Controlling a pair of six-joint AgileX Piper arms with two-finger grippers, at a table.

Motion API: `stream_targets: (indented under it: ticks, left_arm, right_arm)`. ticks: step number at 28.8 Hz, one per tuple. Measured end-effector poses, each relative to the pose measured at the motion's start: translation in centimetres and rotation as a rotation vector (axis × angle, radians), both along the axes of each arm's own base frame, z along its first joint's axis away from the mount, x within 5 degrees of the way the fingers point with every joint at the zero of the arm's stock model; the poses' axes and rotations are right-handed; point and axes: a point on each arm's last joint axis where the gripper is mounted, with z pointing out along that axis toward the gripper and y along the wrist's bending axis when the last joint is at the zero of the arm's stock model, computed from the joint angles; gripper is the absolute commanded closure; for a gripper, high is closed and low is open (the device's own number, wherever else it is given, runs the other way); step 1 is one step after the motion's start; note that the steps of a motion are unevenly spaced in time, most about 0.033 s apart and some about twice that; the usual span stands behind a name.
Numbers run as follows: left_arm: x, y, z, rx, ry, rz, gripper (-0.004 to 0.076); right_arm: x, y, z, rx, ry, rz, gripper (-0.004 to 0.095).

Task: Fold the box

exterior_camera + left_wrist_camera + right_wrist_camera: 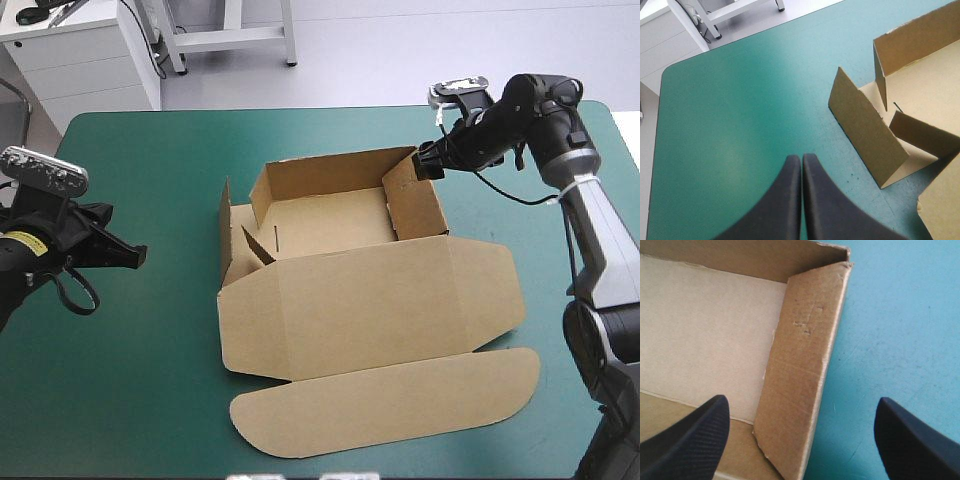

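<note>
Teal-green cover [150, 380] is spread over the table, w/ the brown box [330, 225] laid near its middle as an open tray. Far wall [330, 172] and right wall [415, 205] are raised and met at a corner. Left wall [865, 135] is raised too, w/ a small inner flap [258, 245] tilted in over the tray floor. Lid [370, 305] is laid flat on the cover at the box's near side, and a rounded tuck flap [390, 400] is spread flat beyond it, nearest the robot.

Right gripper [425, 160] is held at the box's far right corner, wide open. The right wall is seen between its black fingers [685, 440], one over the tray floor, the other over bare cover outside the box. Nothing is gripped; contact w/ the board can't be told.

Left gripper [801, 157] is held well apart from the box, on its left, over bare cover. Its fingers [830, 200] are pressed together to a point, w/ nothing between them.
</note>
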Motion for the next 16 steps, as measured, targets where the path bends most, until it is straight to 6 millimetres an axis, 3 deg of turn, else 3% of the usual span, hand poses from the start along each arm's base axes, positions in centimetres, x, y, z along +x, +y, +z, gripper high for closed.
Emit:
stream_targets:
  ticks: [10, 12, 16]
  left_arm:
    - [0.0, 0.0, 0.0, -0.001, -0.002, 0.000, 0.0731]
    - [0.0, 0.0, 0.0, -0.001, -0.002, 0.000, 0.0731]
    - [0.0, 0.0, 0.0, -0.001, -0.002, 0.000, 0.0731]
  right_arm:
    - [4.1, 0.6, -8.3, -0.045, 0.184, 0.000, 0.0212]
    - [4.4, 0.7, -9.3, -0.048, 0.206, 0.000, 0.0259]
    - [4.8, 0.8, -10.3, -0.046, 0.229, 0.001, 0.0464]
